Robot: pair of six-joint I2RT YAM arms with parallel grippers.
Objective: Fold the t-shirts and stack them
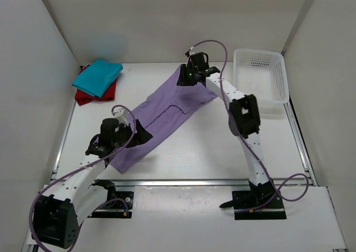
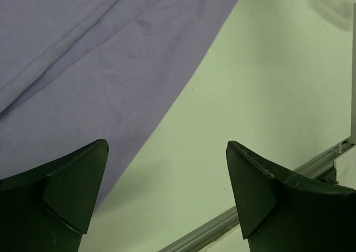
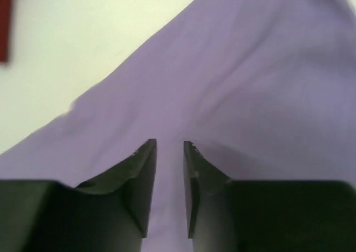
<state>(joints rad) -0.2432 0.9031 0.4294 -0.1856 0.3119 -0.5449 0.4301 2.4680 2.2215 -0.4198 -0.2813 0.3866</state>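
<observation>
Left end effector (image 2: pixel 167 145) gapes wide over lavender shirt (image 2: pixel 83 68); right end effector (image 3: pixel 169 143) barely parted.

From above, can see only the edges of the red shirt (image 1: pixel 82 98) under the teal shirt (image 1: pixel 98 77). Cannot see the far end of the lavender shirt (image 1: pixel 167 115) beneath the right gripper (image 1: pixel 183 78), nor its near left edge under the left gripper (image 1: pixel 142 134). In the left wrist view, lose that cloth past the top and left edges, and get only a blurred, cropped corner of the basket (image 2: pixel 336 1) at upper right. In the right wrist view, catch the red shirt as a soft sliver cut by the left edge. Cannot tell whether the fingertips (image 3: pixel 146 157) touch the blurred cloth below.
</observation>
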